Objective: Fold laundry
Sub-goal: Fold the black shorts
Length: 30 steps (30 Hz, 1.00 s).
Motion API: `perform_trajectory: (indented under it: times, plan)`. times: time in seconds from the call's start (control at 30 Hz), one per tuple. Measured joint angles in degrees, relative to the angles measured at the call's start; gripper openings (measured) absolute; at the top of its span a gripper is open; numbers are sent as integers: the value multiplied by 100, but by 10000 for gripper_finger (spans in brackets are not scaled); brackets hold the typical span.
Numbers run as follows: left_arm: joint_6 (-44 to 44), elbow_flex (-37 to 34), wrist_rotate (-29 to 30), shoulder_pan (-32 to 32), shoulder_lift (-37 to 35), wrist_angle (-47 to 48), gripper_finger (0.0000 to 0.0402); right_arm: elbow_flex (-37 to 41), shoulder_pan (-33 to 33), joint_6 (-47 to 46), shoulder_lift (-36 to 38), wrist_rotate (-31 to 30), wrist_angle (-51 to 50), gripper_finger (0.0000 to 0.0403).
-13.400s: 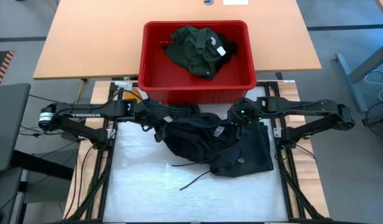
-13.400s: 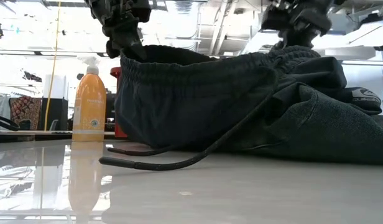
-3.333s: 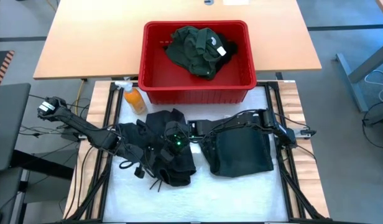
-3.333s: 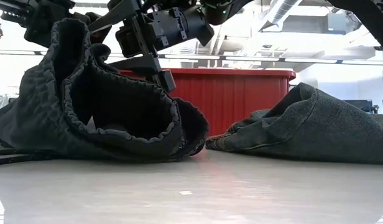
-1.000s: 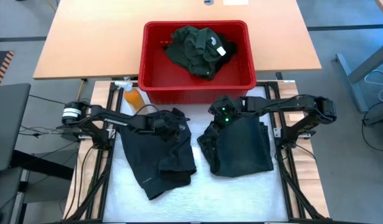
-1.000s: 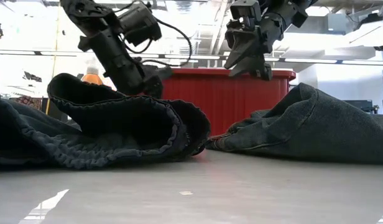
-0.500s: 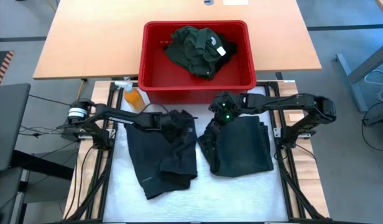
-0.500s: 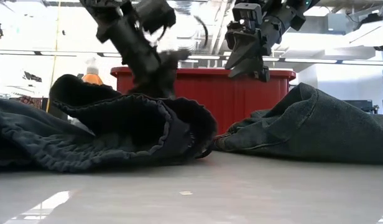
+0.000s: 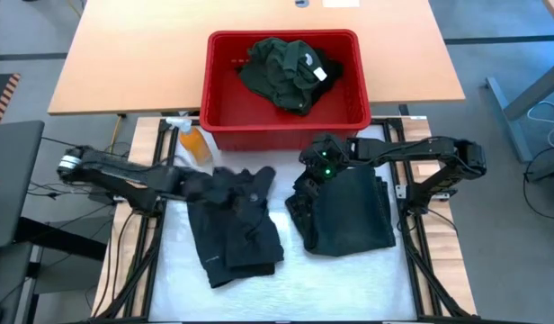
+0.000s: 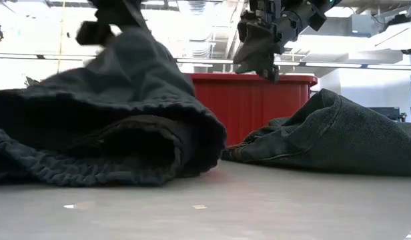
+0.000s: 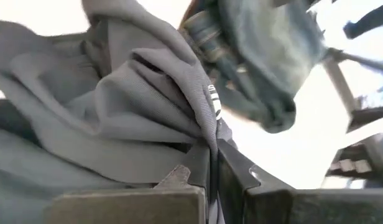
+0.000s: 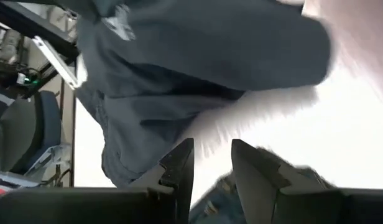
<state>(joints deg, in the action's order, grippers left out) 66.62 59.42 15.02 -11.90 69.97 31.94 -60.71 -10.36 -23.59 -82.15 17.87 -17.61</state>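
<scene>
Two dark garments of the laundry lie on the white table. The black one [image 9: 239, 225] is on the left, and my left gripper [image 9: 221, 186] is shut on its far part, which rises to a peak [image 10: 129, 50] in the low view. The other dark garment [image 9: 349, 211] lies flat on the right. My right gripper [image 9: 317, 169] hovers open above its far left corner, nothing between its fingers [image 12: 179, 165]. A green shirt [image 9: 281, 65] rests in the red basket [image 9: 225, 108]. My left gripper pinches a bunched fold of the black garment's far part [image 11: 207, 134] between its two shut fingers, slanting down from the table's left. That part is lifted and drawn up into a peak. The garment's near part [image 9: 236, 256] lies on the table.
The red basket stands just beyond the table's far edge. An orange bottle [image 9: 194, 142] stands at the far left, close to my left arm. Bare white table [image 9: 286, 288] lies toward the near edge. Frame rails run along both sides.
My left gripper has shut on the black garment's far part, then moved toward the table's near edge. It has pulled that part up into a peak, while the near part has stayed on the table. The right garment has not moved.
</scene>
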Motion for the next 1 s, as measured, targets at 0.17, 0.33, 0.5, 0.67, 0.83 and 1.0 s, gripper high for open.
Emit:
perform_trajectory:
  times: [0.17, 0.33, 0.5, 0.67, 0.83, 1.0]
  plan:
    - [1458, 0, 1217, -1167, -435, 595, 0, -4, 147, 11, -307, 4, 723, 134]
    - [3587, 4, 1550, -2355, -301, 2325, 0, -9, 322, 14, -893, 115, 1607, 134]
    - [5444, 0, 1093, -3323, 61, 3785, 0, -122, 504, 30, -1692, 669, 2829, 134]
    - [5593, 0, 554, -3436, 518, 4669, 0, -545, 648, 371, -2554, 988, 4058, 134]
    - [4815, -2, 1237, -3428, 891, 4143, 0, -1256, 737, 1521, -3216, 901, 4099, 134]
    - [4016, -3, 1114, -3338, 1087, 3718, 0, -2211, 751, 1973, -3741, 1295, 3221, 134]
